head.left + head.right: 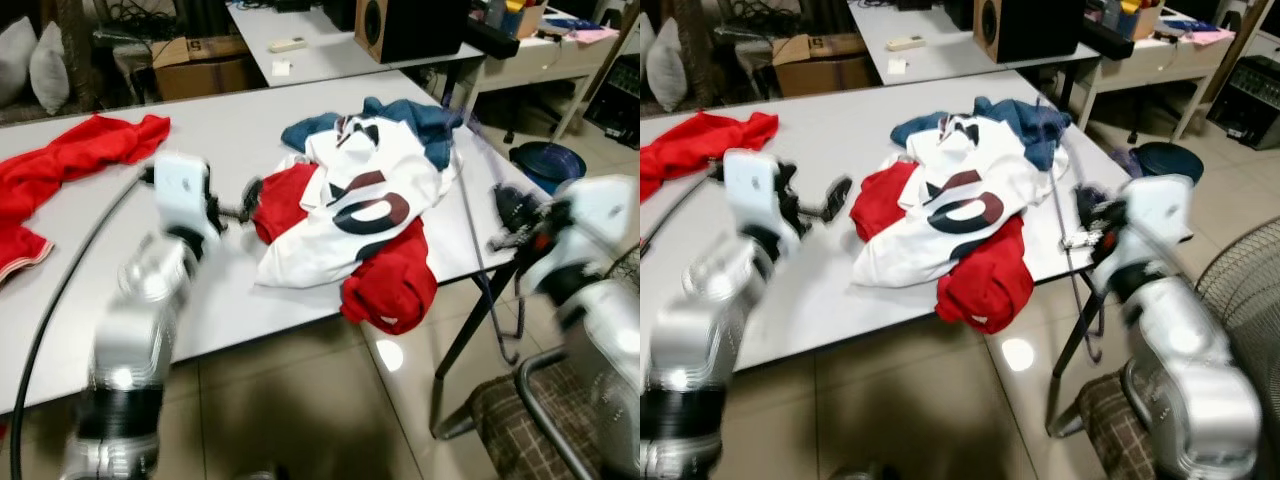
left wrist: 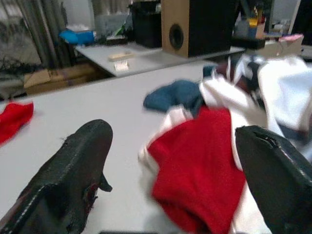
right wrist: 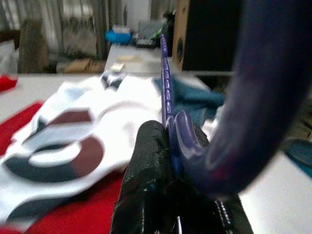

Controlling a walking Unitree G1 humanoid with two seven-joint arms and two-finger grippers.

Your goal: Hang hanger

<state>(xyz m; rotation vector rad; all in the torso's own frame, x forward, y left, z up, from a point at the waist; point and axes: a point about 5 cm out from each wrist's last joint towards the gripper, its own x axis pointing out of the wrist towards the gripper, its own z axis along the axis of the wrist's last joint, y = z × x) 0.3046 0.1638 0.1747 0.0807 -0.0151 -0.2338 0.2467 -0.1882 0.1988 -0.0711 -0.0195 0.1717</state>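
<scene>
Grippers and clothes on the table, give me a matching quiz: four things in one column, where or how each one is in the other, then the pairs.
1. left gripper
2. right gripper
3. white jersey
4. red garment

A. lies apart at the table's left end
B. shut on the purple hanger
C. open beside the pile
D. lies on top of the pile

Pairs: 1-C, 2-B, 3-D, 4-A

both silver arms motion-blurred, red cloth cut off at the frame edge, purple hanger smeared up close
</scene>
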